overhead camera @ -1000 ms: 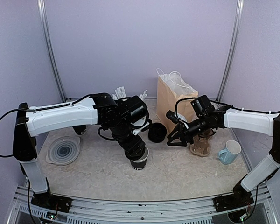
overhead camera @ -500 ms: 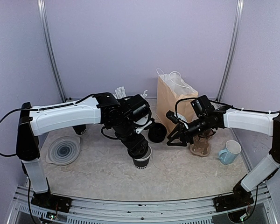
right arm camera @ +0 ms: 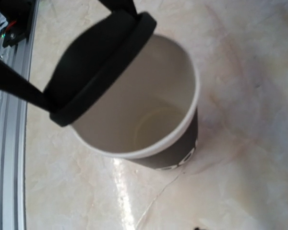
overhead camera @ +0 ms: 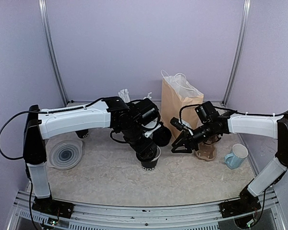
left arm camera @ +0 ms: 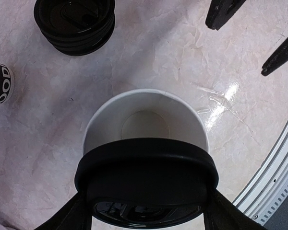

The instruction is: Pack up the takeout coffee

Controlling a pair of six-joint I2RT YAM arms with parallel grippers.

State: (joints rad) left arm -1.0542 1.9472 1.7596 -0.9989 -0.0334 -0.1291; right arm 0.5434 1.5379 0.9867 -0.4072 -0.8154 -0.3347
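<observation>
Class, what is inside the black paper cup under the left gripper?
Only the cup's white wall and bare bottom show, with no drink. The black lid held in the left gripper hides part of the inside.

Black cup (right arm camera: 151, 112) with white interior, black lid (right arm camera: 98, 64), brown bag (overhead camera: 175, 103).

Upright open black cup (left arm camera: 146, 122), black lid (left arm camera: 146, 179) tilted over its rim.
</observation>
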